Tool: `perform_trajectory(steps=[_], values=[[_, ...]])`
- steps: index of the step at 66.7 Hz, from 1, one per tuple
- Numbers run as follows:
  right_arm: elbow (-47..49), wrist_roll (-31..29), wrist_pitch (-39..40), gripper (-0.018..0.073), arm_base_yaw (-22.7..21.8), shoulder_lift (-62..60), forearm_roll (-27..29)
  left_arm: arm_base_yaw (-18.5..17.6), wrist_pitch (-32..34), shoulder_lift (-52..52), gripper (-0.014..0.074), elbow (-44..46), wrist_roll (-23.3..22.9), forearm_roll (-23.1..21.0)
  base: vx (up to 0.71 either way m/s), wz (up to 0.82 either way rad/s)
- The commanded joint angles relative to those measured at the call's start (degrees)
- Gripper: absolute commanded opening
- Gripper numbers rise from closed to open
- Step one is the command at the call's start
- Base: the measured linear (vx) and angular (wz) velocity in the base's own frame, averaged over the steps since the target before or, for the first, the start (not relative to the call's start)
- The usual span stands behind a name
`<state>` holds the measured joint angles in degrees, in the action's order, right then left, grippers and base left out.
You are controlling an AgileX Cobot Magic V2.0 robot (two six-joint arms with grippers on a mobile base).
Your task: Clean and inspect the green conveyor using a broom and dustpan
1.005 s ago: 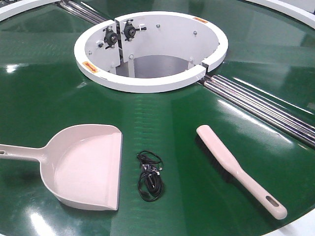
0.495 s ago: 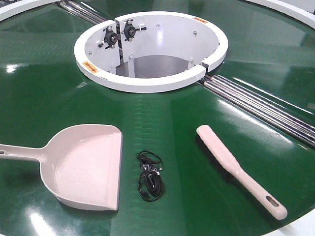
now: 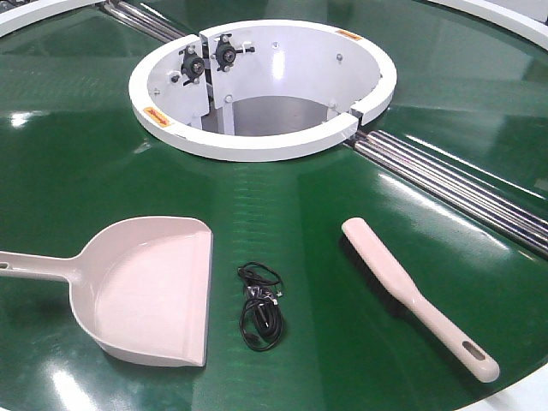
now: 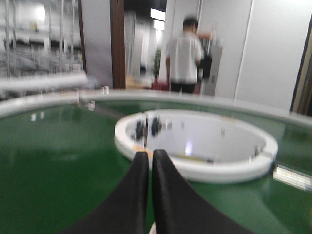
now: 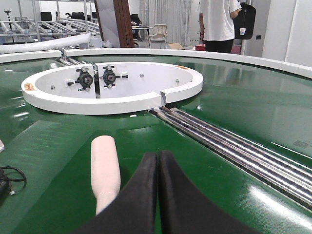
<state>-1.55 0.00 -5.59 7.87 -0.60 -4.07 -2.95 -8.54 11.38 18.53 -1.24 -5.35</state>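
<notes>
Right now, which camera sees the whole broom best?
The exterior front-facing view: the broom lies whole on the green conveyor, from bristles to handle hole. The right wrist view shows only its rounded end, partly behind the right end effector. The left wrist view is blurred and does not show it.

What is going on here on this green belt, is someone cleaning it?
Nothing is being handled yet. The dustpan and the broom lie apart on the green conveyor, with a small black cable between them. Both grippers are shut and empty. The right gripper is held level above the belt, back from the broom, and the left gripper faces the white ring housing.
</notes>
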Motion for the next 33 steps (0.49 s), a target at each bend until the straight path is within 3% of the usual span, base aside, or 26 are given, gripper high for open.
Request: perform_trajectory(steps=[1,10,33], values=[[-0.68,0.00,4.34,-0.0010,-0.44,-1.02,-0.40,0.07,-4.81,8.19,-0.0006,7.29,0.35,-0.58,0.00,0.00],[-0.68,0.00,4.34,-0.0010,-0.44,-1.02,-0.40,0.07,-12.56,17.47,-0.0006,12.47,0.35,-0.79,0.00,0.00],[-0.68,0.00,4.34,-0.0010,-0.44,-1.02,-0.40,0.07,-12.25,28.91,0.0011,12.75,-0.48,-0.75,0.00,0.00]])
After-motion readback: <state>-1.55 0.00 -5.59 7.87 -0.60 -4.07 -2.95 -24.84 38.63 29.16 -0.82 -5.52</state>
